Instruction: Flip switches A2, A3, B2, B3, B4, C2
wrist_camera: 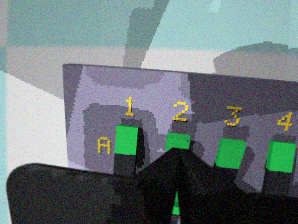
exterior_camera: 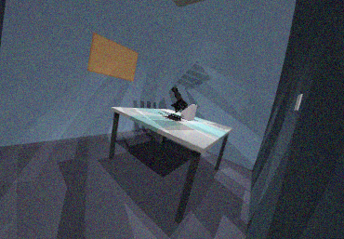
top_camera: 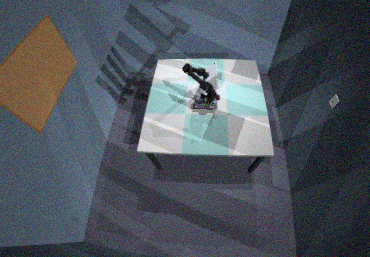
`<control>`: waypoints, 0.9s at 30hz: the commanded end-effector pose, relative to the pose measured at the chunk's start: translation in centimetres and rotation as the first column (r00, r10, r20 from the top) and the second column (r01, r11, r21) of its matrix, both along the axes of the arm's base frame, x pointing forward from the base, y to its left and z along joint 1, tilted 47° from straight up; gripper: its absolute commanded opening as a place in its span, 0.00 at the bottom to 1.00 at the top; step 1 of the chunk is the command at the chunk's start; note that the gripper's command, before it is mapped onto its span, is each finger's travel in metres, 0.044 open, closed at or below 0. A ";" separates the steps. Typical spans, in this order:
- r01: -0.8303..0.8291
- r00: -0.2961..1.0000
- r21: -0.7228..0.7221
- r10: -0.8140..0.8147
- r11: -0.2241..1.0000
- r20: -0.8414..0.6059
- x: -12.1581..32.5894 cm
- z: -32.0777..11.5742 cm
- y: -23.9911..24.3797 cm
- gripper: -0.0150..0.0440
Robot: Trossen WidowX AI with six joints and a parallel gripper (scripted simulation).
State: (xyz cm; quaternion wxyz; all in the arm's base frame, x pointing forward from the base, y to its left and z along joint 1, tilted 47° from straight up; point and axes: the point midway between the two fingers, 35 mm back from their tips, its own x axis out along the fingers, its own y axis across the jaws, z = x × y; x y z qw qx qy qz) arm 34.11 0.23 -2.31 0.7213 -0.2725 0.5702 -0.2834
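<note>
Dark switches, green-tipped, on purple panel (wrist_camera: pixel 75 120).

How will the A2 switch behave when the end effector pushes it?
A2 will probably rock rather than slide, since it sits in the panel. Its small, flat-faced block looks stiff, so I'd expect little flex. The tip's narrow point might slip off if pushed off-centre.

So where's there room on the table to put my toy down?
Maybe the table's wide patches beside the switch panel, towards the table's side edges, or the strip between the panel and the edge above the two legs in the top view. It's crowded where the fingers meet the switches.
</note>
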 end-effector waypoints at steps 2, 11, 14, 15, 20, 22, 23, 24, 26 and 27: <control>-0.003 1.000 -0.008 0.002 1.000 -0.014 -0.1 -0.7 -0.6 0.25; -0.003 1.000 -0.008 0.002 1.000 -0.014 0.0 -1.0 -0.9 0.25; -0.003 1.000 -0.008 0.002 1.000 -0.014 0.0 -1.0 -0.9 0.25; -0.003 1.000 -0.008 0.002 1.000 -0.014 0.0 -1.0 -0.9 0.25; -0.003 1.000 -0.008 0.002 1.000 -0.014 0.0 -1.0 -0.9 0.25; -0.003 1.000 -0.008 0.002 1.000 -0.014 0.0 -1.0 -0.9 0.25; -0.003 1.000 -0.008 0.002 1.000 -0.014 0.0 -1.0 -0.9 0.25; -0.003 1.000 -0.008 0.002 1.000 -0.014 0.0 -1.0 -0.9 0.25; -0.003 1.000 -0.008 0.002 1.000 -0.014 0.0 -1.0 -0.9 0.25; -0.003 1.000 -0.008 0.002 1.000 -0.014 0.0 -1.0 -0.9 0.25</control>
